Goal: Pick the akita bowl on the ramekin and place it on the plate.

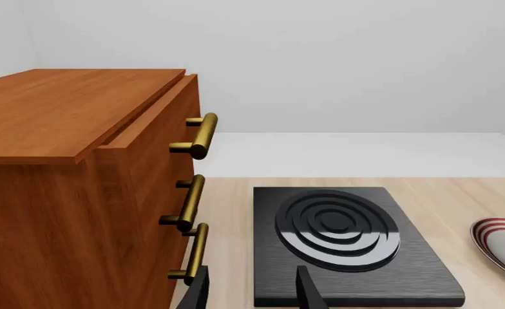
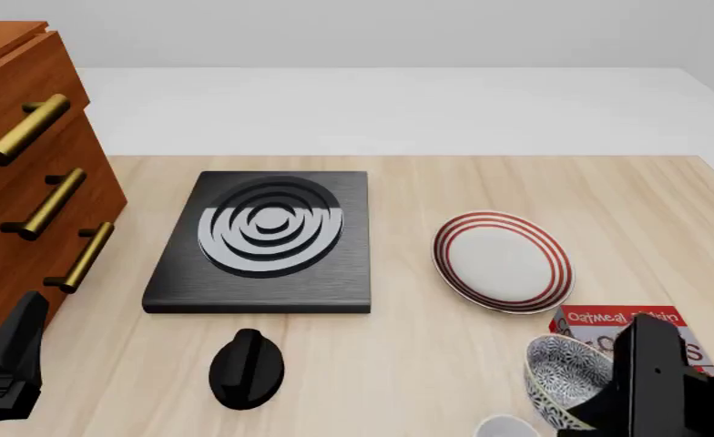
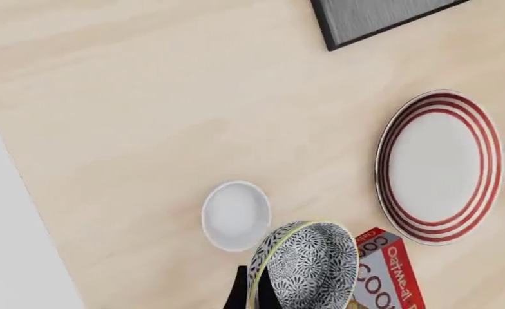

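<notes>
the right gripper [image 3: 250, 291] pinches the bowl [image 3: 308, 270] by its rim, lifted clear of the ramekin [image 3: 235, 214]. pick looks done; carrying to the plate [image 3: 440, 167] and setting down remain. left gripper [image 1: 250, 290] is spread, idle.

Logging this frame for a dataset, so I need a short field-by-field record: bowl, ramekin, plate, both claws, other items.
akita bowl: lifted off the ramekin, tilted, rim pinched by right claw
ramekin: empty, on table
plate: empty, beyond the bowl
left claw: open, holding nothing, near cabinet
other: burner, black knob, oatmeal box
</notes>
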You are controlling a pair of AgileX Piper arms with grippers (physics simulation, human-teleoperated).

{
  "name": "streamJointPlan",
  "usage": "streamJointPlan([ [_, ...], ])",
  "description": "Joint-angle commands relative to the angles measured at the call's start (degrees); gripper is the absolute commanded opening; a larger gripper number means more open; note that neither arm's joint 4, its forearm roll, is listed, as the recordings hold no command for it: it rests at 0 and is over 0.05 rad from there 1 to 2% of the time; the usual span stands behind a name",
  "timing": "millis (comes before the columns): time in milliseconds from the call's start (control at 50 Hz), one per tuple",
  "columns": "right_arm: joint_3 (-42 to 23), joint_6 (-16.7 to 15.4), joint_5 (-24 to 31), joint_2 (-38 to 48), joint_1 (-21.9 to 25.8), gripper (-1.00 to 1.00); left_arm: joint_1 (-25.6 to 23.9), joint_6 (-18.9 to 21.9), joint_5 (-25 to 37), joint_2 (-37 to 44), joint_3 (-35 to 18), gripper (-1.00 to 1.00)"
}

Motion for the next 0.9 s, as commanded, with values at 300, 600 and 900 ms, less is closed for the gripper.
streamJointPlan([
  [300, -6.2, -8.8, 1.1, 0.7, -7.9, -1.0, 0.0, 0.0, 0.0, 0.0, 0.0, 1.0],
  [600, -10.4, -12.0, -2.7, 7.4, -11.2, -1.0, 0.0, 0.0, 0.0, 0.0, 0.0, 1.0],
  [900, -12.0, -14.2, -7.2, 12.4, -14.4, -1.0, 0.0, 0.0, 0.0, 0.0, 0.0, 1.0],
])
